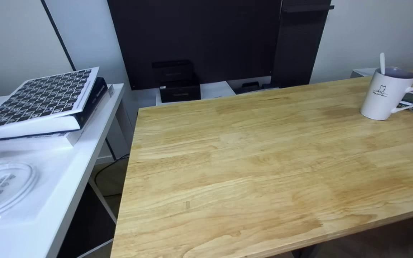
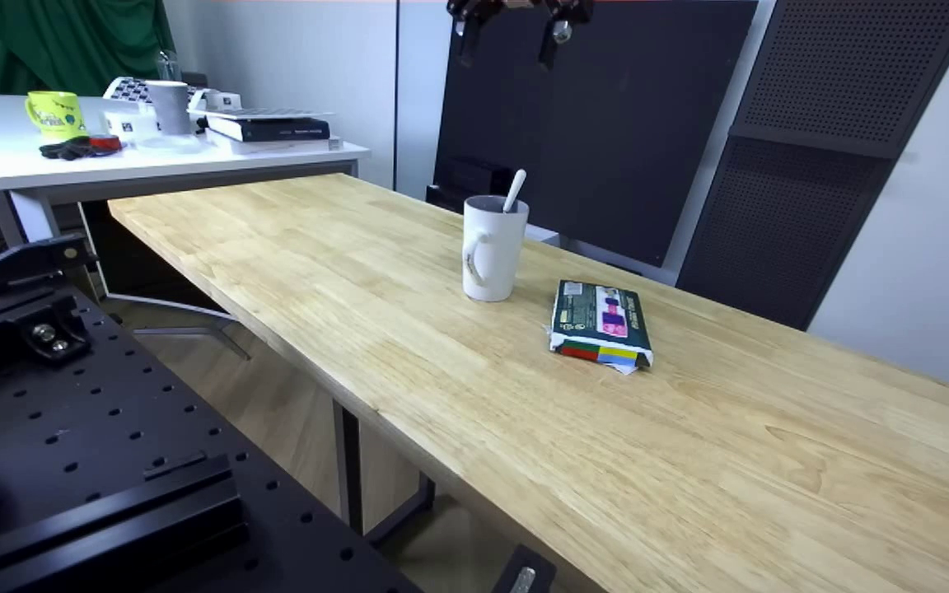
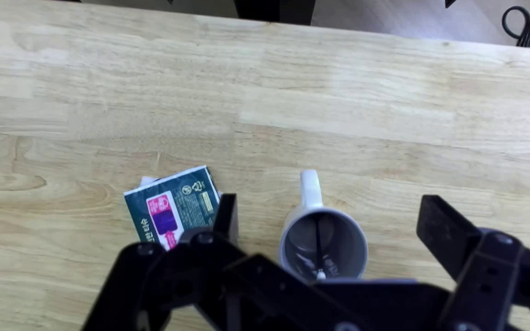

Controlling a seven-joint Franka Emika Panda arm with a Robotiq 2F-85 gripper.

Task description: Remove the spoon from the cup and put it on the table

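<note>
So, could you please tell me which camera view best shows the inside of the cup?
The wrist view, because it looks down into the cup, though the claw hides a bit of its rim. Both exterior views show the cup from the side, with only some grey inner wall in sight.

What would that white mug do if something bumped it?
The white mug would probably slide if bumped low but might tip if bumped high, being taller than wide. Its side handle would likely limit any rolling. It looks smooth and ceramic, so it may chip.
</note>
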